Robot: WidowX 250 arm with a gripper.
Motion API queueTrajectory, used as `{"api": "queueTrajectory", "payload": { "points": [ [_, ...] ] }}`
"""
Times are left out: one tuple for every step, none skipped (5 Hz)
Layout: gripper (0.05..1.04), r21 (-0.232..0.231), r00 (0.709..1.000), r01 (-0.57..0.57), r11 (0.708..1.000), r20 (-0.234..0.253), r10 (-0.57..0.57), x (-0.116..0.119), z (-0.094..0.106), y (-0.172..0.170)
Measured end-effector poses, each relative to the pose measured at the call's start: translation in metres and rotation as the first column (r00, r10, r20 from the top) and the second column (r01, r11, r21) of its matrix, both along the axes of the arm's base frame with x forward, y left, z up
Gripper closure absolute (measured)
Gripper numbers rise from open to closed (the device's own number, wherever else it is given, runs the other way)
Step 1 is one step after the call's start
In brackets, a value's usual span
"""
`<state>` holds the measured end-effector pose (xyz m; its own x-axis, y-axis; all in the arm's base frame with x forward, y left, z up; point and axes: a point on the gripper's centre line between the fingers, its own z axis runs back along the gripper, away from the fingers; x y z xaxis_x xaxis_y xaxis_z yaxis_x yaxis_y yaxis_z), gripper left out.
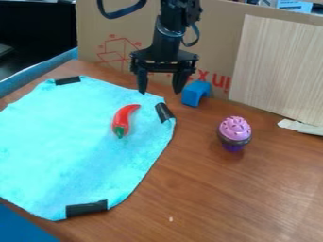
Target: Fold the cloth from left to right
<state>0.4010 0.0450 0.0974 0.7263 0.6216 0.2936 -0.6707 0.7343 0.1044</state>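
See the cloth (pixel 60 146) spread out unfolded on the table (pixel 214 198), with its left side cut off by the border of the view. Notice black strips at the cloth's far edge (pixel 67 81), right corner (pixel 165 112) and near edge; cannot tell tape from sewn patches. Find a red chili (pixel 123 122) lying on the cloth, inward from the right corner, green stem toward the near edge.

Spot the gripper (pixel 160 91) pointing down by the cloth's far right edge, with fingers spread apart and nothing between. See one fingertip overlap the cloth's far edge and the other fall just outside; cannot judge height or contact.

Find a narrow gap between the cloth and a blue block (pixel 196 93), just beyond the right corner. Count more room between the cloth's right edge and a toy cupcake (pixel 234 133), and a broad stretch of wood surface running from there toward the near side.

Beyond the cloth, see a cardboard sheet (pixel 120 28), partly covered by the arm, and a pale wood-grain panel (pixel 281 66). Well to the cloth's right, make out a white scrap (pixel 301 126), cut off by the view and hard to identify.
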Motion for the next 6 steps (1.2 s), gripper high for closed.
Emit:
{"api": "queueTrajectory", "payload": {
  "points": [
    [0.085, -0.010, 0.999, 0.003, 1.000, -0.045, -0.003, -0.003, -0.017, -0.002],
    [0.085, -0.052, 0.999, 0.016, 0.999, -0.050, -0.019, -0.008, -0.019, 0.011],
    [0.085, -0.103, 1.000, 0.022, 0.994, 0.003, -0.022, -0.012, 0.003, 0.029],
    [0.085, -0.162, 0.999, 0.032, 0.986, 0.019, -0.029, -0.019, 0.013, 0.038],
    [0.085, -0.205, 1.000, 0.001, 0.979, 0.026, 0.004, -0.037, 0.020, 0.067],
    [0.085, -0.231, 1.000, 0.024, 0.973, 0.022, -0.019, -0.056, 0.028, 0.083]
  ]
}}
